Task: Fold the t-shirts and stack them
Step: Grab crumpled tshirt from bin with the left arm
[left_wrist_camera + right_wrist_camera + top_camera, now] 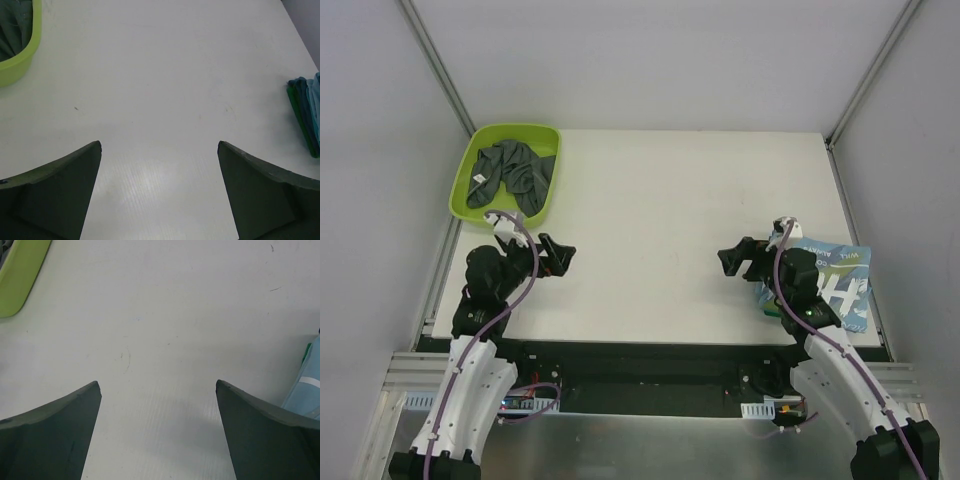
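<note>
A dark grey t-shirt (508, 173) lies crumpled in the lime-green tray (465, 180) at the back left. A light blue t-shirt with white lettering (840, 280) lies folded at the right edge of the table, on a stack of folded cloth whose edges show in the left wrist view (306, 112); its corner shows in the right wrist view (306, 392). My left gripper (560, 257) is open and empty over bare table below the tray. My right gripper (738, 258) is open and empty just left of the blue shirt.
The white table (660, 220) has side walls left and right and a rail at its near edge. The tray's rim shows in the left wrist view (22, 62) and in the right wrist view (20, 277).
</note>
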Controlling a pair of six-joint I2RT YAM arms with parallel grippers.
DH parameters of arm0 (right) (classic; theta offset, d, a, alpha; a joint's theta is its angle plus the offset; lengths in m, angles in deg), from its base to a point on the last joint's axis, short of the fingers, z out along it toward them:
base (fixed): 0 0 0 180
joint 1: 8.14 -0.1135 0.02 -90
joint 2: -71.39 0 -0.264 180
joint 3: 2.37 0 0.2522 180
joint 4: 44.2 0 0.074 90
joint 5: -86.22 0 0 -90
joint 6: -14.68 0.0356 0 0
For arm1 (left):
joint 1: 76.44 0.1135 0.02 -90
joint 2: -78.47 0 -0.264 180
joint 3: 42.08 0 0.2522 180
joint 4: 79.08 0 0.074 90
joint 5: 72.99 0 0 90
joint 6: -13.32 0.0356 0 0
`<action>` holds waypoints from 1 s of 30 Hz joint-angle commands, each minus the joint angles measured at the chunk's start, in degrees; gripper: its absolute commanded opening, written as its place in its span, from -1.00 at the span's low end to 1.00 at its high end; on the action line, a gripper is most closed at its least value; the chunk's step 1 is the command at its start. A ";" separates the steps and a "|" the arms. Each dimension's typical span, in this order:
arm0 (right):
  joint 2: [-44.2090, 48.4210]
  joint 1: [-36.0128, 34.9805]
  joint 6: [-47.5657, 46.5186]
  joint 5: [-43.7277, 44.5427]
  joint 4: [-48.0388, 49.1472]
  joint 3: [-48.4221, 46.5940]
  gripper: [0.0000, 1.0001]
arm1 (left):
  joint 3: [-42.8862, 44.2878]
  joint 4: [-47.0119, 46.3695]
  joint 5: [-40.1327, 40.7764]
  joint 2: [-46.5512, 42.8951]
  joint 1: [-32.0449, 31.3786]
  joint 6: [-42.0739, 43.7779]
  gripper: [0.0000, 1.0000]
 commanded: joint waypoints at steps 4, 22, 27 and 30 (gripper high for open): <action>1.94 -0.23 1.49 -0.98 3.40 -0.22 0.99 | 3.06 0.13 2.57 2.96 0.30 -2.20 0.98; -6.66 -0.23 3.34 -14.61 7.28 -2.59 0.99 | 41.61 10.94 30.80 47.41 6.25 -8.97 0.98; -8.42 -0.14 2.47 -14.97 7.01 -3.12 0.93 | 54.36 12.35 25.97 64.90 12.15 -8.88 0.98; -8.34 -0.23 1.68 -14.27 6.48 -3.12 0.93 | 62.53 12.61 24.29 76.15 13.39 -5.47 0.98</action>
